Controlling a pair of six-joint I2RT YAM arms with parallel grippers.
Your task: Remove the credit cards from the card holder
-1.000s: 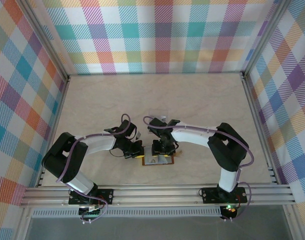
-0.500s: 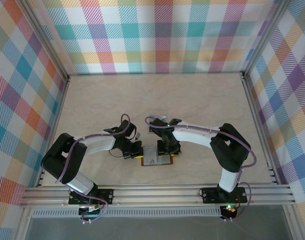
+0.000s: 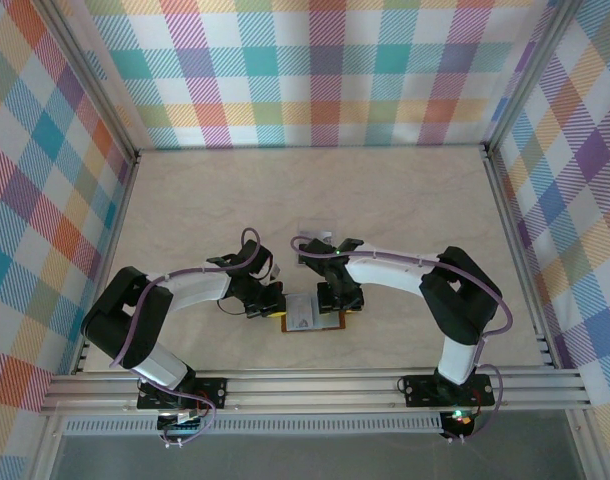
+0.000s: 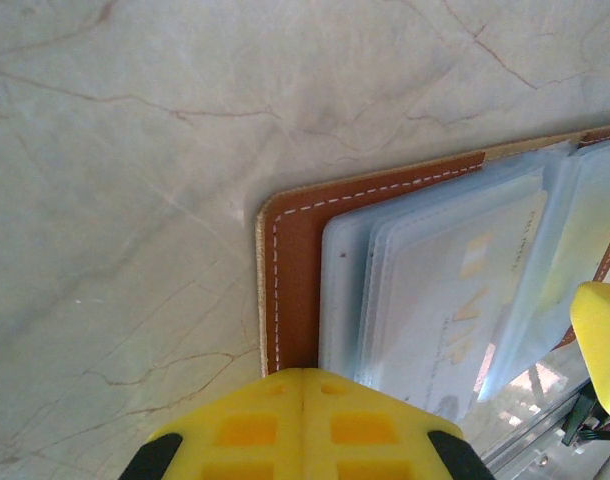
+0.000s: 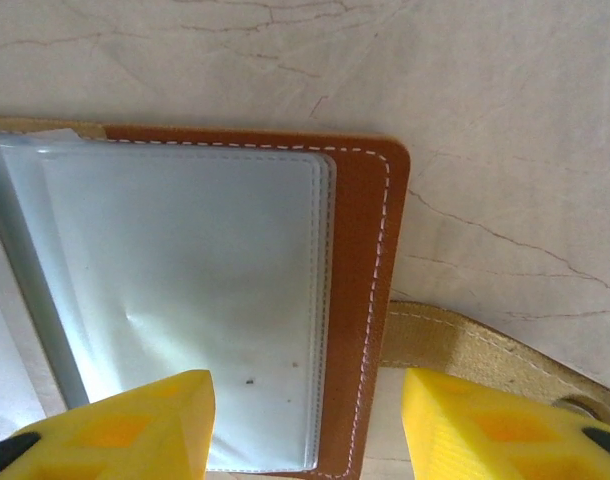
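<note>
Leather holder (image 5: pixel 370 300) looks light and floppy, cards (image 4: pixel 455 300) thin and slick in clear sleeves, best pinched at an exposed edge; left gripper (image 4: pixel 303 400) is closed, right gripper (image 5: pixel 303 400) part-open over the right flap.

A: Card holder (image 3: pixel 310 316)?
B: Brown leather, white stitching, opened flat near front edge of table (image 3: pixel 405 200), centre. Tan snap tab (image 5: pixel 485 345) sticking out at one side.
A: Credit cards (image 4: pixel 455 300)?
B: Pale, faint orange marks, tucked inside cloudy plastic sleeves (image 5: pixel 185 280).
</note>
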